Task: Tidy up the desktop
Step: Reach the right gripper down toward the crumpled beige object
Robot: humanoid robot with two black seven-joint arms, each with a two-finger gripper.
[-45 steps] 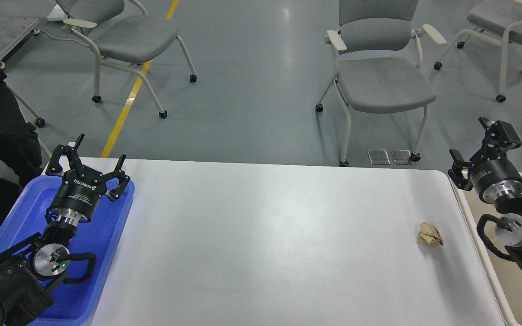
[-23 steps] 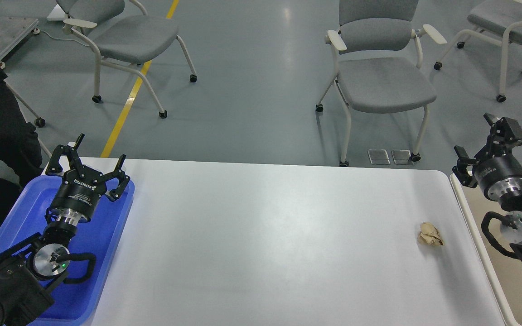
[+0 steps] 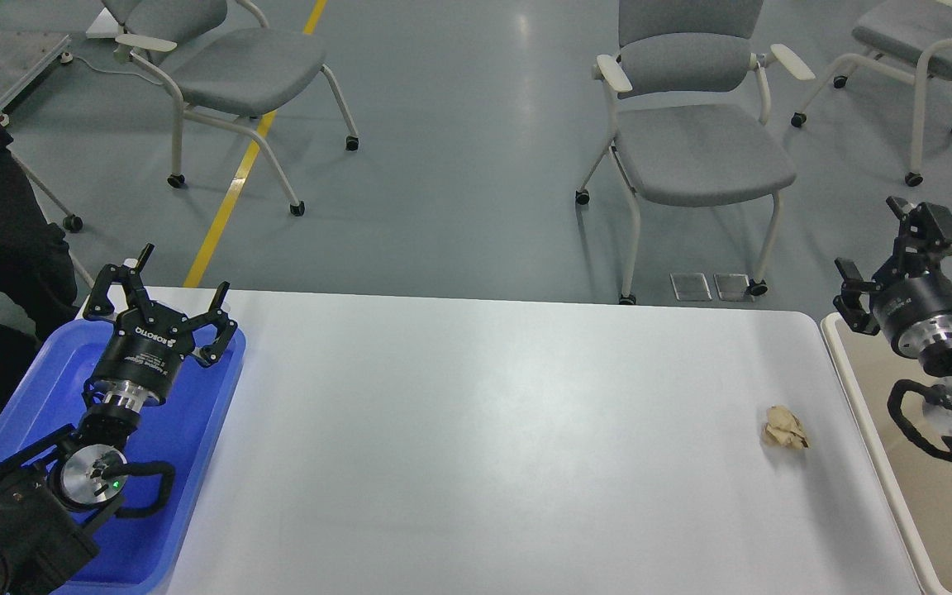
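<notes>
The desktop point(image 3: 476, 430) is a wide white tabletop with rounded corners. A crumpled brown paper ball point(image 3: 785, 427) lies on it near the right end. My left gripper point(image 3: 164, 289) is open and empty, held above the far end of the blue tray point(image 3: 187, 438) at the table's left. My right gripper point(image 3: 893, 252) is open and empty, raised above the far end of the beige bin point(image 3: 864, 405) at the table's right, well apart from the paper ball.
Grey chairs point(image 3: 691, 149) on castors stand on the floor behind the table. A person's dark legs point(image 3: 13, 240) are at the far left. A yellow floor line point(image 3: 236, 173) runs behind the tray.
My right gripper has moved to the right and slightly up, away from the table's edge and over the bin. The left arm and the paper ball have not moved.
</notes>
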